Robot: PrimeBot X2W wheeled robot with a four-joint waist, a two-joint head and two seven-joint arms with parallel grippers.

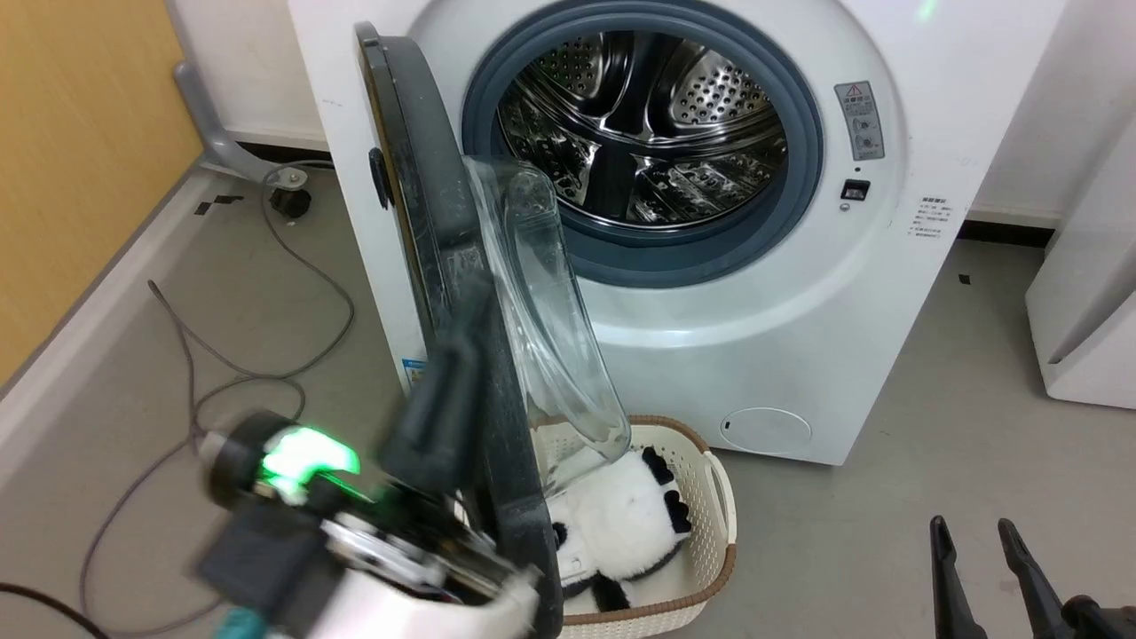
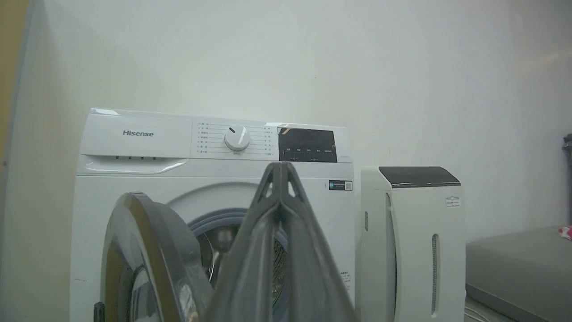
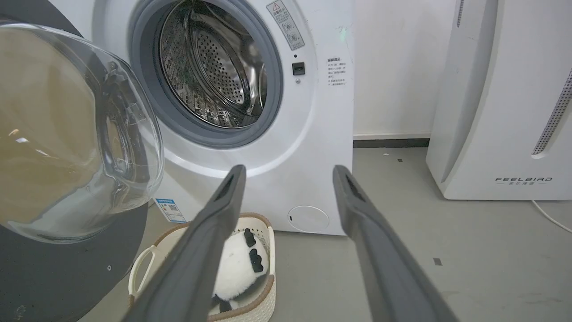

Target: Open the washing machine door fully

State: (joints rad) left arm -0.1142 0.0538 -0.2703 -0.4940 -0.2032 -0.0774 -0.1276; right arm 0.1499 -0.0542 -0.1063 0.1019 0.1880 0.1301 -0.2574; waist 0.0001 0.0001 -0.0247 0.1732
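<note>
- While the door (image 1: 426,177) juts edge-on from the washer (image 1: 799,337) at centre-left of the head view, the left gripper (image 2: 280,170), blurred at lower left, reaches up along its outer face, fingers pressed together.
- Right gripper (image 1: 972,525) sits lower right, fingers spread wide, empty.

"Hisense" on the washing machine (image 2: 134,188); seemingly "FEELBIRD" on the white appliance (image 3: 500,112).

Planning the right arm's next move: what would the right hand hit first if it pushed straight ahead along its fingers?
Most likely the washer, on its white front below the drum and above the round flap. The right hand points there with nothing in between, though depth is unclear.
</note>
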